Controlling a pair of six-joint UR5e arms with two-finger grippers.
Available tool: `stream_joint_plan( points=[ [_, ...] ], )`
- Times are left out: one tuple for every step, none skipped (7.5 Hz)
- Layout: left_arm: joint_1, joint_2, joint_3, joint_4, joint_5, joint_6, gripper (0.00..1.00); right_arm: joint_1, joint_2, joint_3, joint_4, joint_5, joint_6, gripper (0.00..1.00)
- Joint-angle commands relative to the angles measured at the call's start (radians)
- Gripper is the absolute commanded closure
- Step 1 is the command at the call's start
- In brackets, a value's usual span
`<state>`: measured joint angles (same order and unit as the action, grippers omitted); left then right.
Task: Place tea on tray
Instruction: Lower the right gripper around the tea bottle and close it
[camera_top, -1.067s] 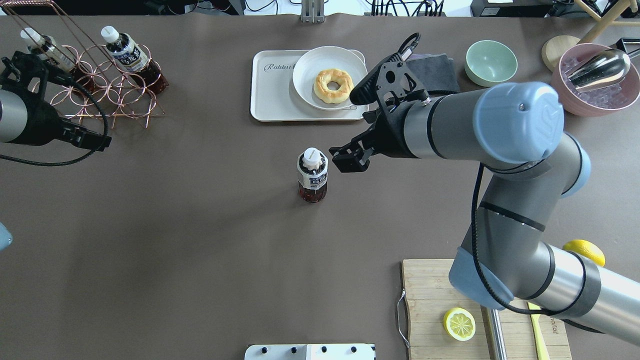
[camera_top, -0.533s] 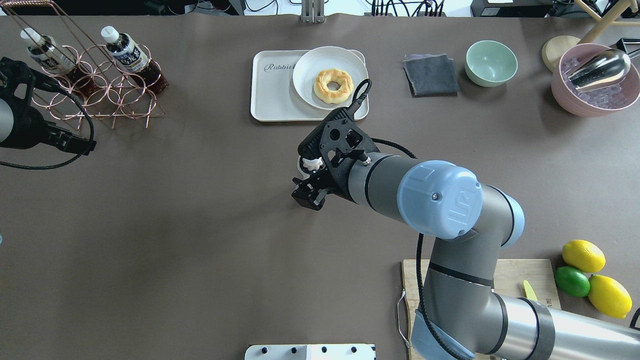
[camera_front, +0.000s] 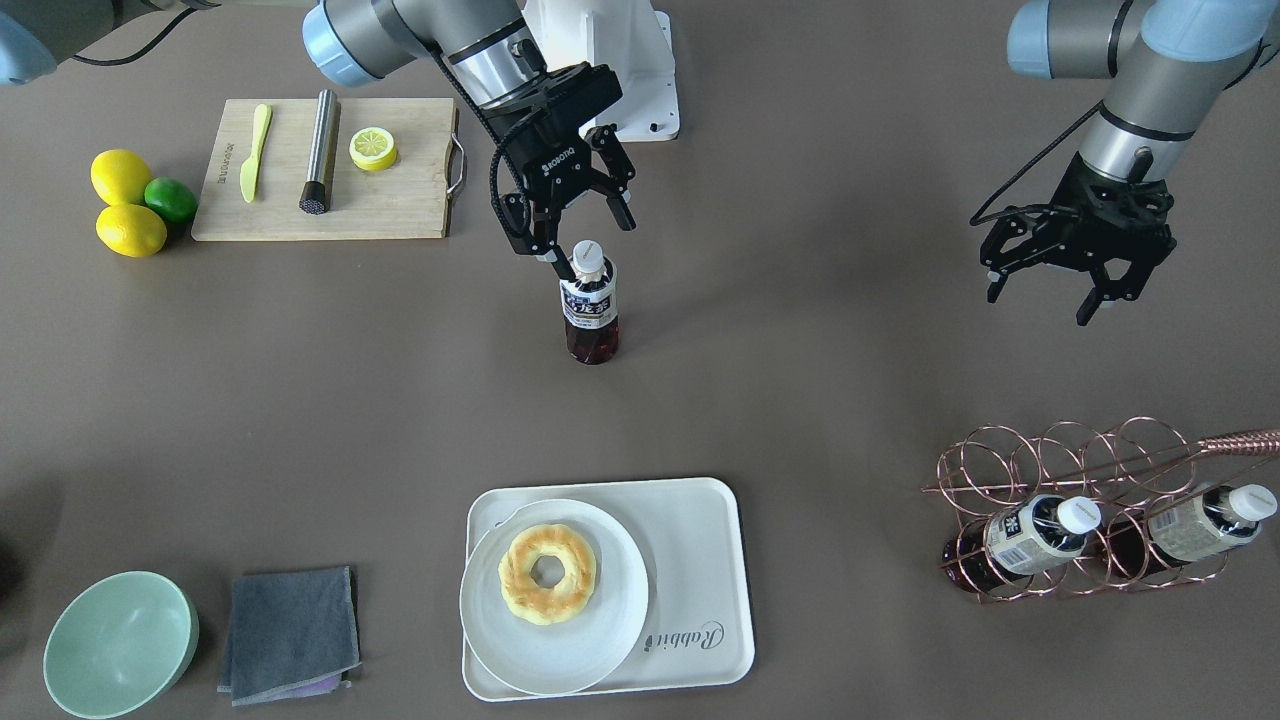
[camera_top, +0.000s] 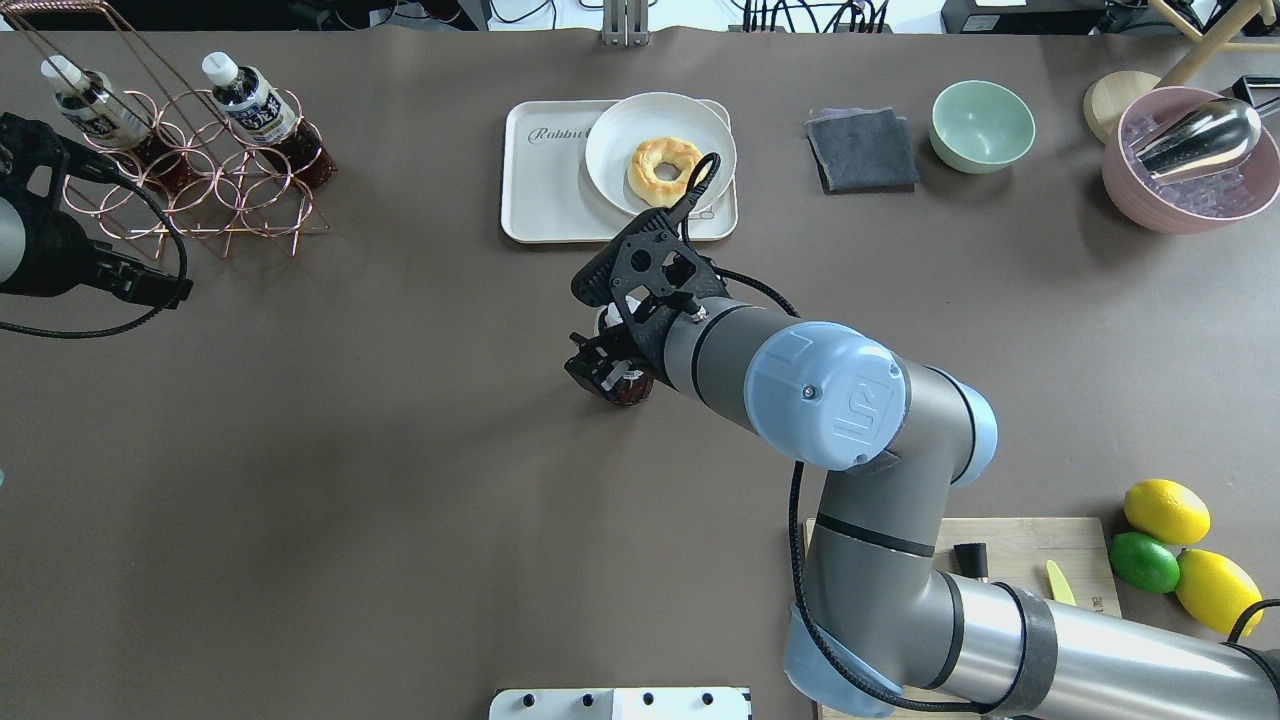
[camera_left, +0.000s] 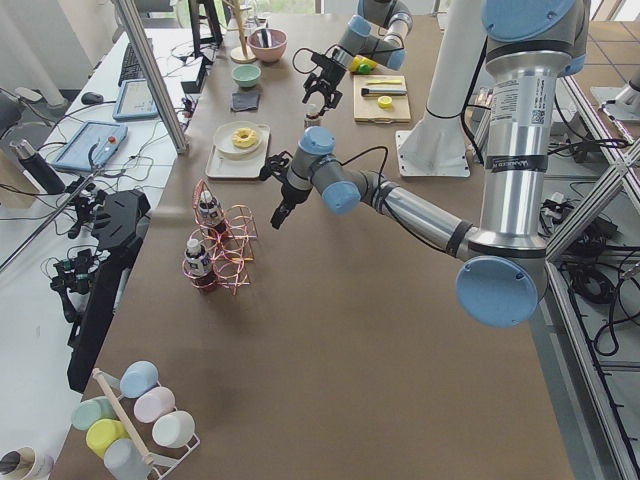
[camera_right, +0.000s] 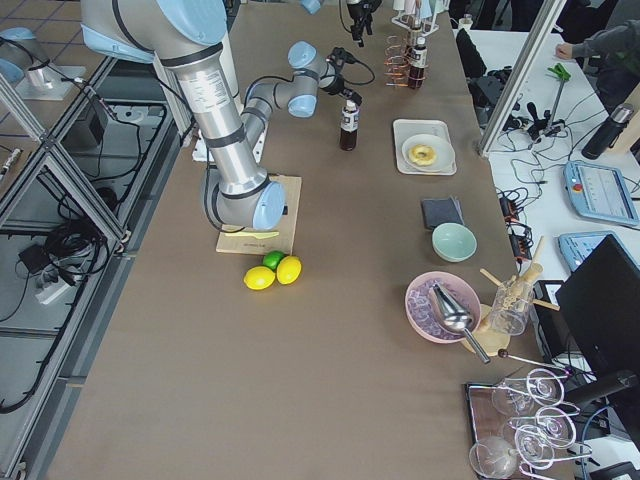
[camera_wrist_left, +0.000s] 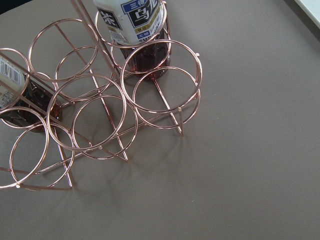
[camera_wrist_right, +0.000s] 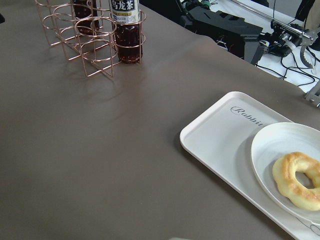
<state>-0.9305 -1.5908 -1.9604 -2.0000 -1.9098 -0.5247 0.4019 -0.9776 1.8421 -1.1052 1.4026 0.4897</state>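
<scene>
One tea bottle (camera_front: 588, 305) stands upright mid-table, apart from the tray; in the overhead view only its base (camera_top: 630, 388) and part of its white top show under the wrist. My right gripper (camera_front: 582, 238) is open, its fingers spread either side of the bottle's white cap, not closed on it. The cream tray (camera_front: 700, 560) with "Rabbit" lettering also shows overhead (camera_top: 545, 190) and in the right wrist view (camera_wrist_right: 220, 135). It carries a white plate (camera_front: 610, 640) with a doughnut. My left gripper (camera_front: 1040, 305) is open and empty, hovering near the copper rack (camera_front: 1060, 470).
The rack (camera_top: 200, 180) holds two more tea bottles (camera_front: 1030, 532). A cutting board (camera_front: 400, 205) with a lemon half, lemons and a lime (camera_front: 169, 198), a green bowl (camera_front: 120, 645), a grey cloth (camera_front: 290, 630) and a pink bowl (camera_top: 1190, 160) stand around the edges.
My right arm swung left from beside the bottle and lowered its open gripper over the bottle's top. My left arm drew back a little from the rack.
</scene>
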Motion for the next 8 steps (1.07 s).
stream_joint_plan(
  points=[
    [-0.001,0.000,0.000,0.000,0.000,0.000,0.01,0.005,-0.001,-0.012,0.008,-0.002,0.021,0.19],
    [-0.001,-0.001,0.000,0.000,0.000,0.000,0.01,0.005,-0.001,-0.023,0.010,0.001,0.054,0.20],
    [-0.001,-0.003,0.000,0.000,0.000,0.000,0.01,0.005,0.000,-0.023,0.010,0.006,0.082,0.22],
    [-0.001,-0.003,0.000,0.000,0.000,-0.001,0.01,0.005,0.000,-0.023,0.010,0.006,0.111,0.26],
    [-0.001,-0.005,0.000,0.000,0.000,-0.001,0.01,0.003,0.002,-0.023,0.011,0.009,0.168,0.29],
    [0.001,-0.006,0.000,0.000,0.000,-0.003,0.01,0.003,0.002,-0.021,0.011,0.018,0.200,0.41],
    [0.001,-0.008,0.000,0.000,0.000,-0.003,0.01,0.003,0.002,-0.020,0.011,0.019,0.204,0.65],
    [-0.001,-0.008,-0.002,0.000,0.000,-0.003,0.01,0.000,-0.009,-0.023,0.042,0.018,0.205,0.73]
  ],
)
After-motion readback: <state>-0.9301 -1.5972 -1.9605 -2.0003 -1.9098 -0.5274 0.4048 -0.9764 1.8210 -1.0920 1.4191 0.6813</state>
